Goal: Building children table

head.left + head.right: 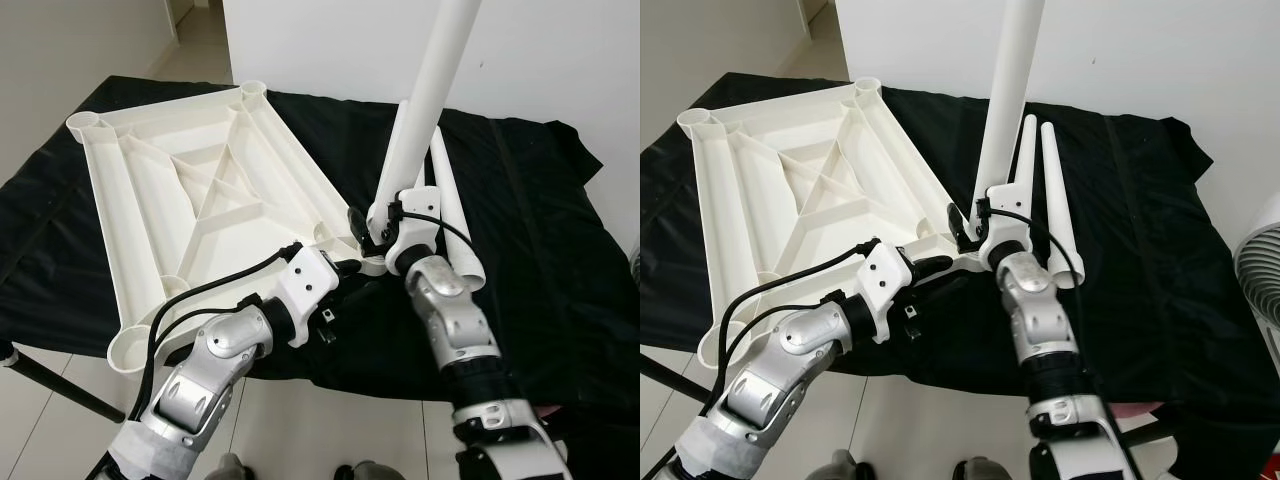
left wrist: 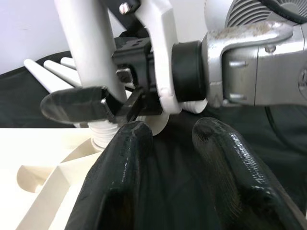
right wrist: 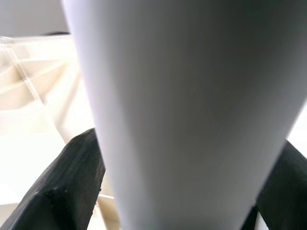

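White plastic tapered table leg [image 1: 425,95] stands tilted in the near corner socket of the upturned ribbed white tabletop [image 1: 190,200], pinched by our right gripper [image 1: 372,228]. Left gripper [image 2: 168,158], fingers spread, hovers beside. Tilt risks cross-threading or toppling.

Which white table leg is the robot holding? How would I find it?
Look at the black cloth, then the upside-down white tabletop on it. At its near corner, the right gripper clamps one white leg. It stands upright; the spare legs lie flat beside it.

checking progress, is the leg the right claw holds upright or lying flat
Upright: the leg rises steeply from the tabletop corner, clamped by the right claw.
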You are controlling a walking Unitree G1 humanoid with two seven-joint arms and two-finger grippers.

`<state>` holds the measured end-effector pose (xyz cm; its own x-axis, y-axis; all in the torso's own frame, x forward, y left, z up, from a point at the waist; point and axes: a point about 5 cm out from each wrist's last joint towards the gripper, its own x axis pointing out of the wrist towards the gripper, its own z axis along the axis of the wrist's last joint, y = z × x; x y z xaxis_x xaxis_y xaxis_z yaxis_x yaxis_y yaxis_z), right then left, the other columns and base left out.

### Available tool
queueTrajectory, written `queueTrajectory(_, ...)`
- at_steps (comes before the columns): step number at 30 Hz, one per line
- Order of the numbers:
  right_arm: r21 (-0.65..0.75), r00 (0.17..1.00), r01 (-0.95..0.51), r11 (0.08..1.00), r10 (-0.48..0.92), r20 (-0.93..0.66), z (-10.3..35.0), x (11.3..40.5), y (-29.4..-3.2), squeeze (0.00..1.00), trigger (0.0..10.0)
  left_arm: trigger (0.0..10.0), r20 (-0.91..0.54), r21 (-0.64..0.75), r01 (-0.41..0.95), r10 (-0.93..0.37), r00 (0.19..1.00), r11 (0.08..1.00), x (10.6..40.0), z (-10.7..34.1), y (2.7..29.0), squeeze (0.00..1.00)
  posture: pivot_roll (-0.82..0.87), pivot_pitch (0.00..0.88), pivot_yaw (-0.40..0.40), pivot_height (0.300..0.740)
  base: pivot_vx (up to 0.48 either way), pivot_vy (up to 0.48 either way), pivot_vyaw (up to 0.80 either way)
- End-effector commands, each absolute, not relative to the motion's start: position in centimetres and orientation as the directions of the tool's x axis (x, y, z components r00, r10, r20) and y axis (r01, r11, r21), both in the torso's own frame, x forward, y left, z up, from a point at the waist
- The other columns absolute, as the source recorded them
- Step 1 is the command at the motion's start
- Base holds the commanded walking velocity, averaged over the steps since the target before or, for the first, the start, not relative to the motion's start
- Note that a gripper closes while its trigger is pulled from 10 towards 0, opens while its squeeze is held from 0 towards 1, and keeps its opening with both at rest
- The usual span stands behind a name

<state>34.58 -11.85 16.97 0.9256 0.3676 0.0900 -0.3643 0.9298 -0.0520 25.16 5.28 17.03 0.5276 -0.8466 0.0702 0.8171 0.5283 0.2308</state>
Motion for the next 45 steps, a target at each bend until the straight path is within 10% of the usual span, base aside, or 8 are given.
queueTrajectory(1,-0.084,0.886,-0.448,0.89,0.455,0.091,16.9,34.6,-11.4,0.0,10.0,10.0,0.065,0.239,0.83,-0.861,0.504,0.504,25.2,17.1,5.4,0.0,-0.05,0.063,0.011,0.74,0.0,0.0,0.0)
queueTrajectory(17,-0.17,0.757,-0.636,0.753,0.651,0.049,16.4,35.3,-11.9,0.0,8.7,10.0,0.056,0.238,0.834,-0.864,0.5,0.498,25.1,16.9,5.4,0.0,-0.04,0.06,0.012,0.74,0.0,0.0,0.0)
queueTrajectory(18,-0.174,0.755,-0.639,0.749,0.654,0.045,16.3,35.4,-12.1,0.0,1.1,10.0,0.052,0.234,0.835,-0.864,0.501,0.498,25.1,16.7,5.4,0.0,-0.04,0.06,0.012,0.74,0.0,0.0,0.0)
queueTrajectory(19,-0.178,0.755,-0.639,0.748,0.654,0.038,16.2,35.4,-12.3,0.0,0.0,10.0,0.049,0.231,0.836,-0.864,0.501,0.498,25.0,16.6,5.4,0.0,-0.04,0.057,0.012,0.74,0.0,0.0,0.0)
queueTrajectory(29,-0.16,0.762,-0.638,0.754,0.648,0.014,15.2,35.5,-13.0,0.0,0.0,10.0,0.046,0.231,0.84,-0.868,0.494,0.49,24.8,16.6,5.3,0.0,-0.04,0.055,0.011,0.74,0.0,0.0,0.0)
queueTrajectory(31,-0.153,0.775,-0.624,0.766,0.632,0.008,15.0,35.5,-13.0,0.0,3.5,10.0,0.046,0.23,0.843,-0.871,0.49,0.487,24.8,16.6,5.2,0.0,-0.04,0.055,0.011,0.74,0.0,0.0,0.0)
queueTrajectory(32,-0.139,0.784,-0.613,0.777,0.62,0.007,14.9,35.5,-13.0,0.0,10.0,10.0,0.046,0.23,0.844,-0.872,0.488,0.485,24.7,16.6,5.2,0.0,-0.04,0.051,0.008,0.74,0.0,0.0,0.0)
queueTrajectory(45,-0.052,0.938,-0.346,0.937,0.347,0.0,14.5,35.9,-13.1,0.0,10.0,10.0,0.049,0.229,0.847,-0.875,0.481,0.479,24.6,16.5,4.9,0.0,-0.04,0.043,-0.002,0.74,0.0,0.0,0.0)
